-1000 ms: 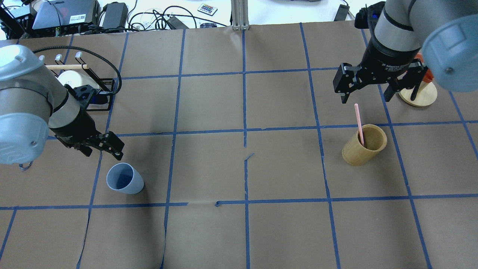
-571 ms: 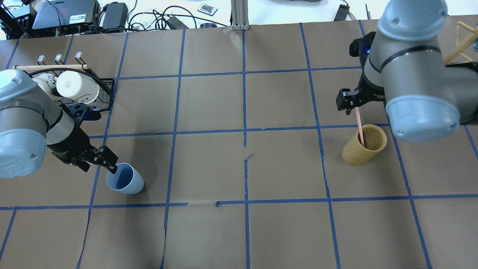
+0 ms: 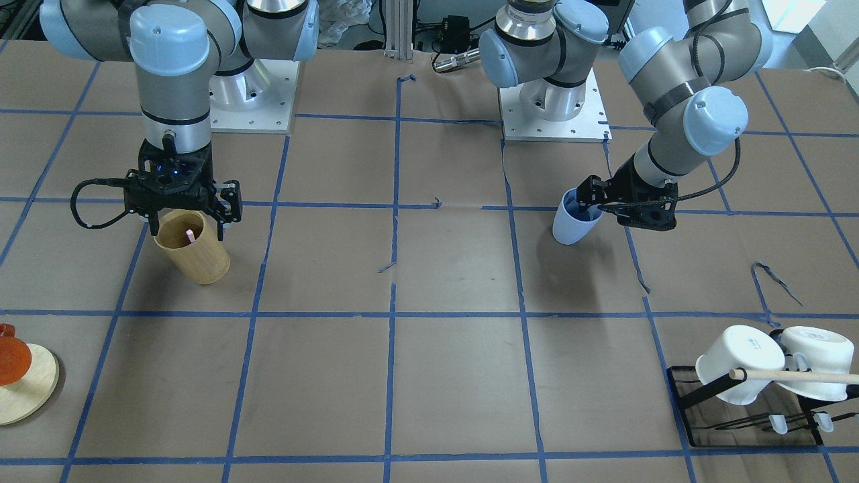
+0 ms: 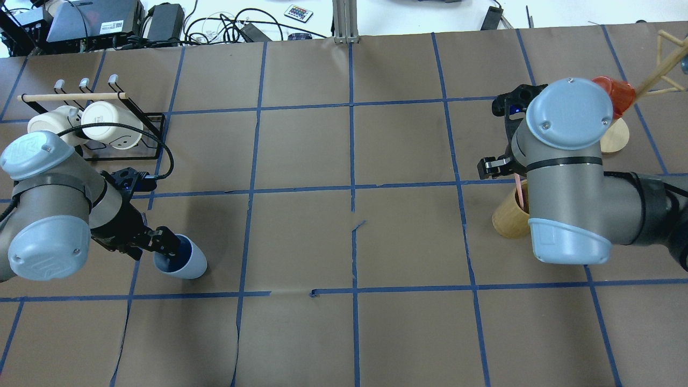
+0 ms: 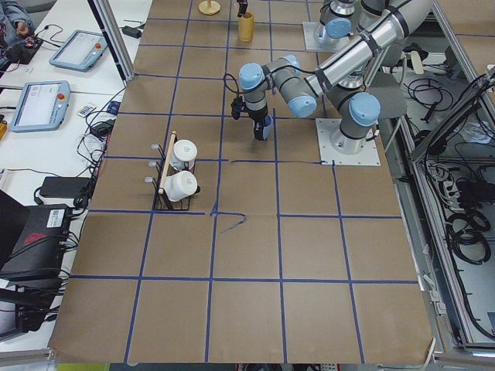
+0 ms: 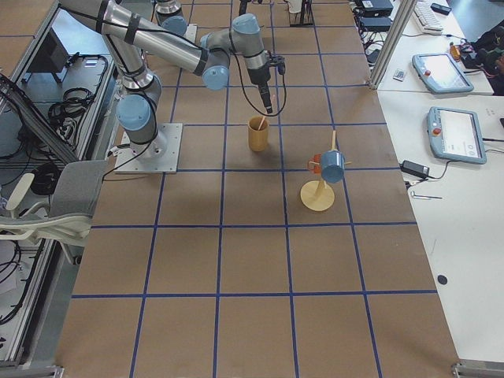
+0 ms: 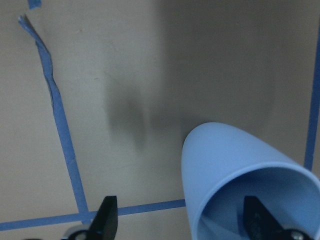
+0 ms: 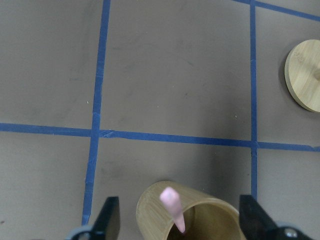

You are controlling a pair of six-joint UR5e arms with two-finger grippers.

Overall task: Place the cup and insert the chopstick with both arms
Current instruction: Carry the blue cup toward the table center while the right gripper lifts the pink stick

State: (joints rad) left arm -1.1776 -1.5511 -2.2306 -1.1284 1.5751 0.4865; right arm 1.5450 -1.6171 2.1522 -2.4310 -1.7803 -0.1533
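The light blue cup (image 4: 191,263) stands upright on the left of the table; it also shows in the front view (image 3: 570,225) and the left wrist view (image 7: 225,165). My left gripper (image 4: 156,244) is open, one finger inside the cup's mouth and the other outside its rim (image 7: 182,225). The pink chopstick (image 3: 189,235) leans in a tan bamboo cylinder (image 3: 194,258) on the right side. My right gripper (image 3: 189,225) is open just above the cylinder, its fingers either side of the chopstick's top (image 8: 172,205). In the overhead view the right arm hides most of that gripper.
A black rack with white mugs (image 4: 97,126) and a wooden dowel (image 4: 72,97) stands at the back left. A round wooden stand (image 4: 613,134) with a red cup (image 4: 613,94) is behind the right arm. Blue tape lines cross the brown table.
My left gripper has moved down to the cup, one finger entering its mouth. My right arm has swung over the bamboo cylinder, bringing its open gripper around the chopstick.
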